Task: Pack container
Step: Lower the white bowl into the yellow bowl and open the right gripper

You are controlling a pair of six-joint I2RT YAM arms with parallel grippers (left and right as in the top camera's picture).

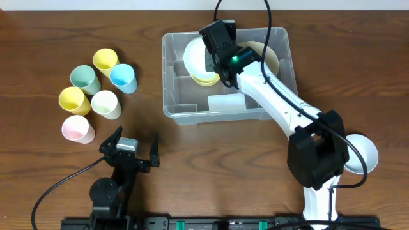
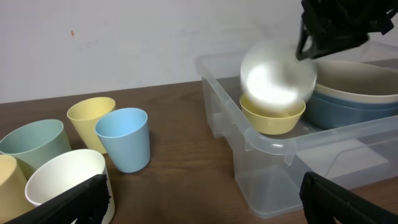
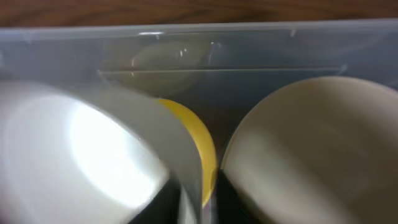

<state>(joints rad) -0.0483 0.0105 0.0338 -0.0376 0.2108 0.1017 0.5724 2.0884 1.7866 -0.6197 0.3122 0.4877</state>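
- Clear, colourless plastic rectangular container (image 1: 171, 96) with rounded corners stands on the brown wooden bench (image 1: 57, 185), at the centre far side, with a white label (image 1: 225, 102) on its near wall.
- Inside, left compartment: a round white bowl (image 1: 195, 56) sits tilted over a round yellow bowl (image 2: 273, 119). The white bowl is blurred in both wrist views, so contact between the two cannot be confirmed.
- Inside, right compartment: a round cream bowl (image 3: 317, 149) is nested in a round blue bowl (image 2: 348, 113), just beside the yellow one.
- The right hand (image 1: 214, 51) is over the container, directly above the white bowl. Whether it is clamping or has let go of the bowl cannot be told, as its fingers are hidden.
- The left hand (image 1: 138, 132) is near the front edge of the bench, its fingers (image 1: 155, 150) spread wide, grasping nothing.
- Six plastic cups are clustered on the bench, left of the container: yellow (image 1: 105, 59), green (image 1: 85, 78), blue (image 1: 123, 78), a second yellow (image 1: 75, 100), cream (image 1: 106, 104) and pink (image 1: 78, 129).
- A second white bowl (image 1: 363, 153) rests on the bench at the right, partly hidden by the right arm.
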